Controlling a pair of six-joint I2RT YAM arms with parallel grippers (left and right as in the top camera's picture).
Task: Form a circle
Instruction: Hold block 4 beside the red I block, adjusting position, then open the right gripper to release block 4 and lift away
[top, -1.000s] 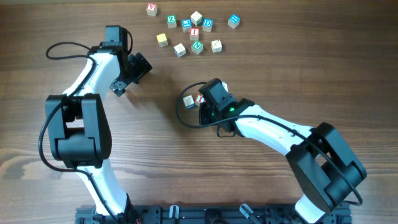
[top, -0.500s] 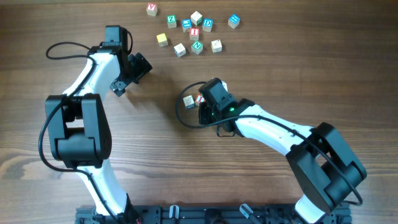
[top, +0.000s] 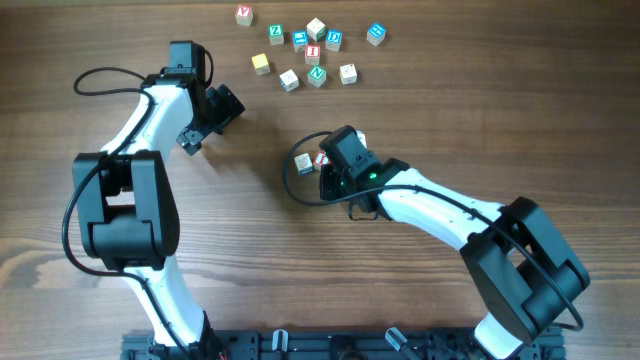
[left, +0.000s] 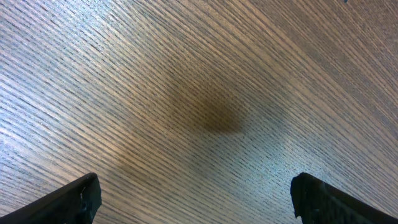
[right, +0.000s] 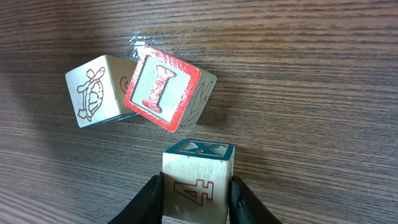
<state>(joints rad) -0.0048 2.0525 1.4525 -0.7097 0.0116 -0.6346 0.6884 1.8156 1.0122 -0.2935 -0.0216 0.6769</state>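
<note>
We hold the 4 cube (right: 199, 177) in the right tool (right: 198, 191)
It sits just beside the red I cube (right: 163, 88) of the circle (top: 304, 163); left tool (left: 196, 196) wide over the surface (left: 249, 62).

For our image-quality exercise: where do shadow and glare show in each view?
Left wrist view: soft dark shadow patch on the table, pale sheen around it. Right wrist view: sharp, small glare spot above the red I cube. Overhead: even light, no harsh glare.

Red "I" on tilted cube (right: 163, 89), red "4" on side of lower cube (right: 198, 186)
</note>
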